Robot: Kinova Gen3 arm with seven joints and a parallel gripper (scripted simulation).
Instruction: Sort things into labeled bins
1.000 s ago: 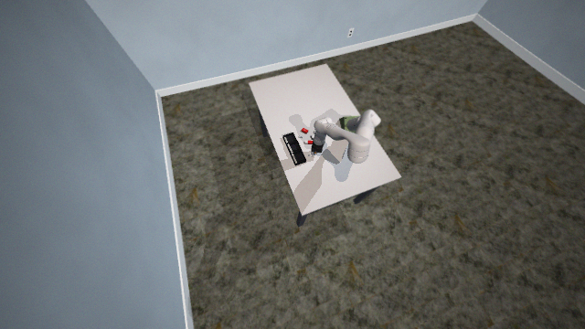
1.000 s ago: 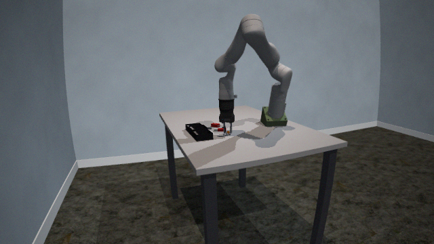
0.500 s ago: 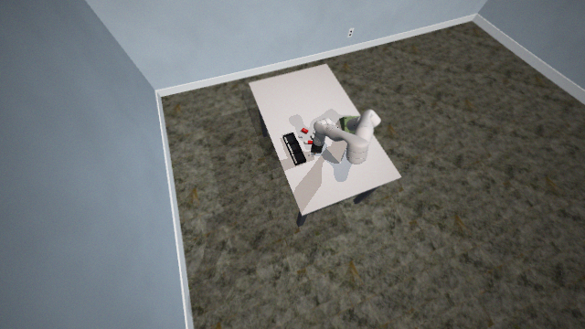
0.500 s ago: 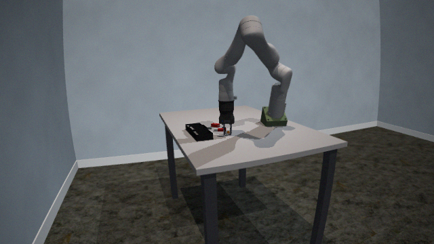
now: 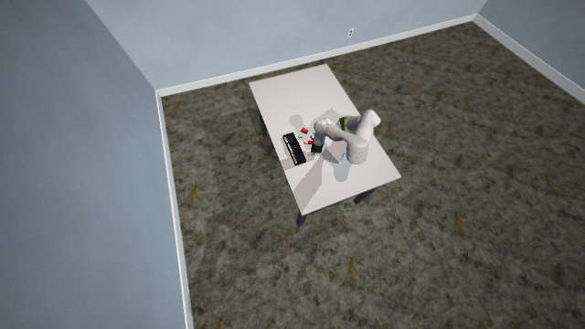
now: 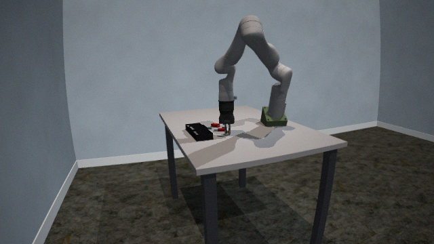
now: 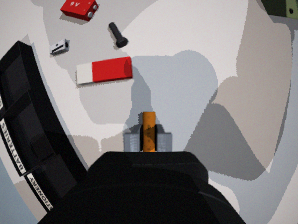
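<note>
Wrist view: one row of black rectangular bins [image 5: 293, 149] [image 6: 204, 135] [image 7: 41, 97], left; contents too dark to tell. One black gripper [image 5: 314, 154] [image 6: 227, 133] [image 7: 149, 133], bottom centre, jaws narrow astride one orange bar [image 7: 149, 125]; can't tell if pinched. Upper left: one red-and-white block [image 7: 111, 70], one red 9V battery [image 7: 79, 8], one black bolt [image 7: 118, 36], one small silver metal piece [image 7: 59, 47].

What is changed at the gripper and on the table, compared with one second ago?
The gripper has lowered slightly, and its fingers look closer together around the orange thing; a firm hold cannot be confirmed. The black bins and red battery stayed.
</note>
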